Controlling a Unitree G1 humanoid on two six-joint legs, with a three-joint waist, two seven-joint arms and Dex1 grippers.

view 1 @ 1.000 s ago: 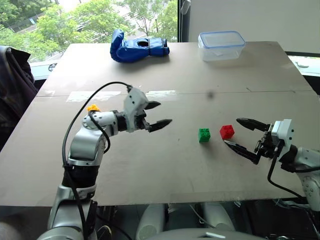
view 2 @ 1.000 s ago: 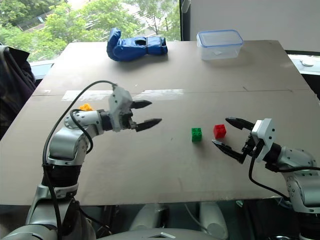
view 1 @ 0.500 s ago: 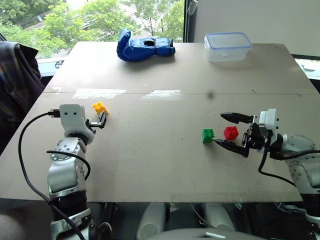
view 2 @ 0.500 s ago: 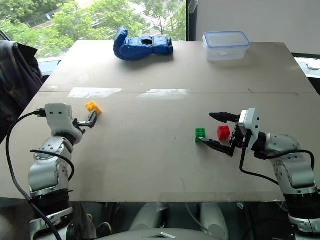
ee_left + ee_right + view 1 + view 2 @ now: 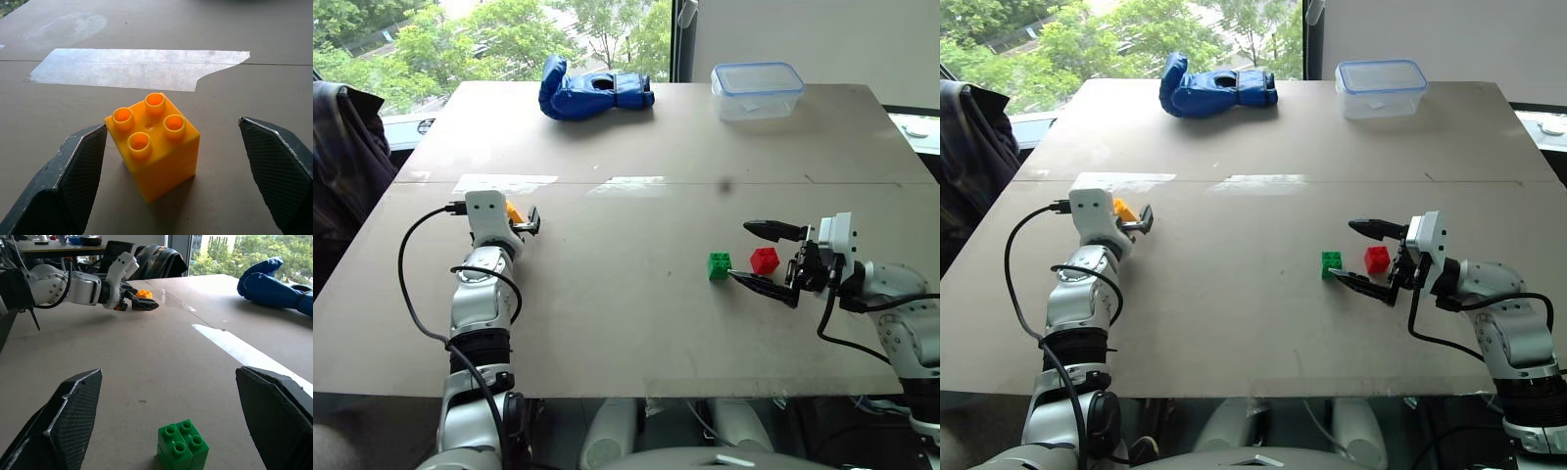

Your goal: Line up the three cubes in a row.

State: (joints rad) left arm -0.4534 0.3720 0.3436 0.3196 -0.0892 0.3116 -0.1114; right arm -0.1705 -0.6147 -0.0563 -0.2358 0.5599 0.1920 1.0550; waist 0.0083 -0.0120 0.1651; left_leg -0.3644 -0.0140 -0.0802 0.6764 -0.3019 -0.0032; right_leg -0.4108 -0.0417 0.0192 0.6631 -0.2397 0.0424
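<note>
Left pincer (image 5: 171,161) swung out to studded yellow cube (image 5: 154,144) — spread, flanking it; right pincer (image 5: 766,264) spread.

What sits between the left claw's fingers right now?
The yellow cube, upright on the table, with gaps to both fingers in the left wrist view.

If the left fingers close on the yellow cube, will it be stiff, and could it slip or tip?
The yellow cube looks like hard plastic, so probably stiff and light. It sits corner-on between the open left fingers, so it may twist as they close. Its smooth sides could slip slightly, though the textured finger pads should help.
</note>
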